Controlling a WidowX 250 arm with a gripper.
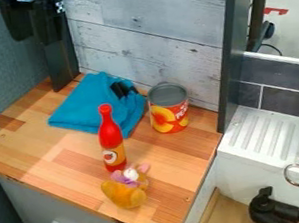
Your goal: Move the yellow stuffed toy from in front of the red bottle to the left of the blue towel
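Wooden counter [62,148], centre and left of the frame: bears all the loose items noted here. White unit [250,150], right: ridged top, with metal rings [298,175] near its front edge. Blue cloth [88,107], upper left of centre: rumpled, against the plank wall, two small black pieces [120,90] on its upper right part. Gripper [32,26], top left corner: well apart from the cloth, the nearest loose item; no grasped object seen. Whether its jaws are clenched or released, I cannot tell from here. Tin [169,107], right of the cloth: upright, top uncovered. Red bottle [111,140], centre: upright, its upper part overlapping the cloth in my view. Toy [127,189], lower centre: just beside the bottle's base.

Judged stage: between grasps, no handling under way. A move to the cloth would call for a descent toward the frame's centre and a pinch on a raised fold, clear of bottle and tin.
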